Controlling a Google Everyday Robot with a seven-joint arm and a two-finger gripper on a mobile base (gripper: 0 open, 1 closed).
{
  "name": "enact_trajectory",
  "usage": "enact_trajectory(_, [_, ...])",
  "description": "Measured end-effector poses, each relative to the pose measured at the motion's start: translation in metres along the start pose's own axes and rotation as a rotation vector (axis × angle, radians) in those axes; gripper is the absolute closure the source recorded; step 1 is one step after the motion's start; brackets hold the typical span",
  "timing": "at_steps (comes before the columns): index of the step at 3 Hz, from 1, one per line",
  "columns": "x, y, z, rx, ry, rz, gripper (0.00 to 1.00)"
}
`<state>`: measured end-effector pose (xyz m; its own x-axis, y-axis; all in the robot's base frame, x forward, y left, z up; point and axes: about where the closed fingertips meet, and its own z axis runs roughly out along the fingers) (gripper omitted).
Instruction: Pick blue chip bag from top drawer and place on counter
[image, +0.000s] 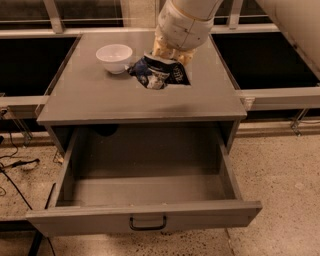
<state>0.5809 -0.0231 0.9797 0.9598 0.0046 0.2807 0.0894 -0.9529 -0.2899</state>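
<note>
the claw (167, 56) sits at the end of the big pale arm (187, 22), well above the bench (100, 100), and it is closed on the top edge of the blue chip bag (159, 74). the bag's upper rim is gathered up into the claw while the rest of it fans out below and toward the front. the bottom of the bag is hanging clear of the bench. the bag is just beside a white bowl (114, 56), to the bowl's right, with a narrow gap between them. the top drawer (145, 187) stands pulled out below the front edge of the bench, and its floor shows bare as far as can be seen. its dark handle (147, 223) is at the middle of the front panel.

the bag looks light and soft: thin crinkled foil that folds wherever it is pinched and likely holds little weight. it will probably sag and swing rather than keep a shape, and the foil may be slick. a pinch on a gathered fold near the top seam, as here, seems the surest hold. squeezing the belly would likely crush the chips. the step in hand appears to be the set-down. the bowl so near is the one thing the bag could nudge on release.
</note>
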Motion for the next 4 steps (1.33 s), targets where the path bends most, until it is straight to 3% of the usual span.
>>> enact_trajectory(1, [0.022, 0.001, 0.008, 0.067, 0.06, -0.034, 1.0])
enact_trajectory(3, [0.045, 0.021, 0.057, 0.211, 0.172, -0.082, 1.0])
enact_trajectory(4, [0.05, 0.03, 0.078, 0.229, 0.191, -0.101, 1.0])
